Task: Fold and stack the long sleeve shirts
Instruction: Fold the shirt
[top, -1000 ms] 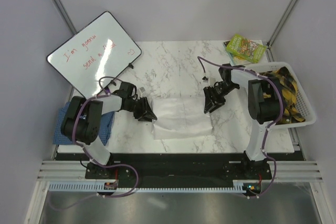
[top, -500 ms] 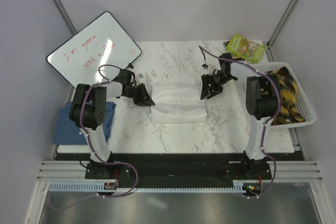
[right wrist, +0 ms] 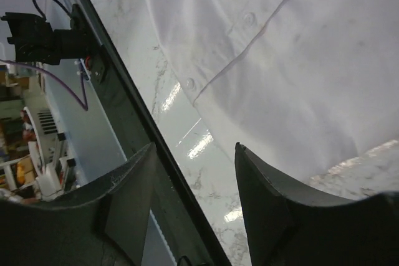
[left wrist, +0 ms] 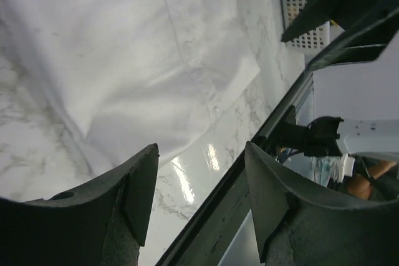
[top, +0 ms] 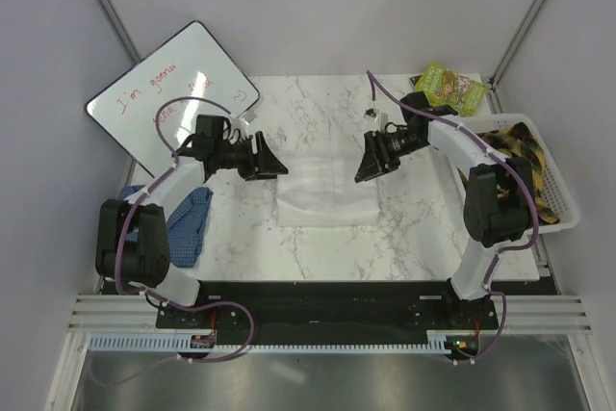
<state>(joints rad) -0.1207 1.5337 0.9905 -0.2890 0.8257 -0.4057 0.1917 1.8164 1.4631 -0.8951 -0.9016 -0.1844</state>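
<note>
blue shirt (top: 190, 221) folded flat at 8 o'clock edge of table (top: 318, 108) | left gripper (top: 273, 163) spread, empty, at 10 o'clock of white shirt (top: 325, 194) | white shirt folded flat, centre | right gripper (top: 367, 165) spread, empty, its 2 o'clock, possibly off the cloth

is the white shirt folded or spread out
Folded. The white shirt lies as a compact rectangle on the table, with no sleeves trailing out.

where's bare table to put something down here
Bare marble: the far strip between the whiteboard and the green book, and the near strip between the white shirt and the near edge. Crowded: the left edge, with the blue shirt, and both shirt sides, where the left gripper and right gripper hang open.
</note>
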